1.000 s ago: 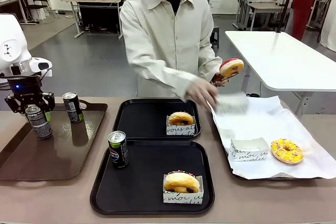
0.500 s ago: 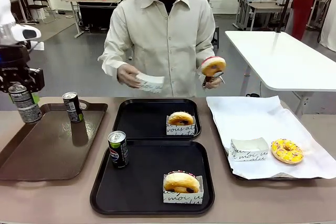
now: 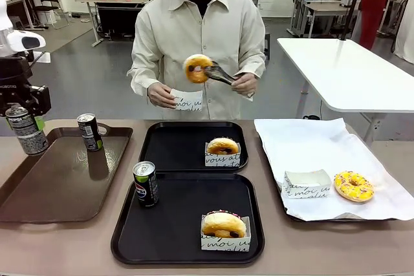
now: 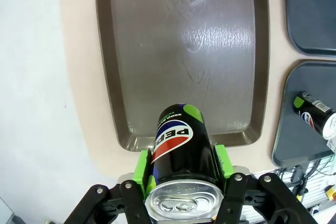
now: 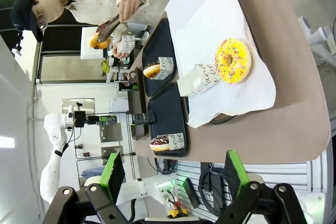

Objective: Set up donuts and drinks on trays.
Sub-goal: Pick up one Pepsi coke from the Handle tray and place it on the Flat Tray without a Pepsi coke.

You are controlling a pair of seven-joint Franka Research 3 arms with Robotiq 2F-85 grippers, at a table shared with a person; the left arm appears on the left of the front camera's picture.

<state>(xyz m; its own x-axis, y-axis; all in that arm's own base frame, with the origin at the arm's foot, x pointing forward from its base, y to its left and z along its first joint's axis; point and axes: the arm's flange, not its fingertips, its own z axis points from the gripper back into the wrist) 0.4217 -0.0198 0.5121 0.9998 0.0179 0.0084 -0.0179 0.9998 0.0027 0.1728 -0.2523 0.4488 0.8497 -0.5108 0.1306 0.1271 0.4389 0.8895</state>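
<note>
My left gripper (image 3: 26, 119) is shut on a dark Pepsi can (image 3: 28, 135), holding it in the air over the left edge of the brown tray (image 3: 65, 192). In the left wrist view the green pads (image 4: 140, 165) clamp that can (image 4: 181, 148) above the tray's near rim. Two black trays lie in the middle: the near one (image 3: 174, 224) bears a Pepsi can (image 3: 145, 183) and a boxed chocolate donut (image 3: 224, 225), the far one (image 3: 174, 147) a boxed donut (image 3: 222, 149). My right gripper (image 5: 175, 179) stands open, off the table's right end.
A second can (image 3: 89, 132) stands at the back of the brown tray. The person holds a donut (image 3: 196, 68) in tongs above a white box (image 3: 186, 100) in the other hand. The paper-lined tray (image 3: 304, 140) carries an empty box (image 3: 308, 183) and a yellow donut (image 3: 353, 185).
My left gripper has lifted the can off the brown tray and moved it left. The person took a box from the paper-lined tray and swung the tong-held donut over it.
</note>
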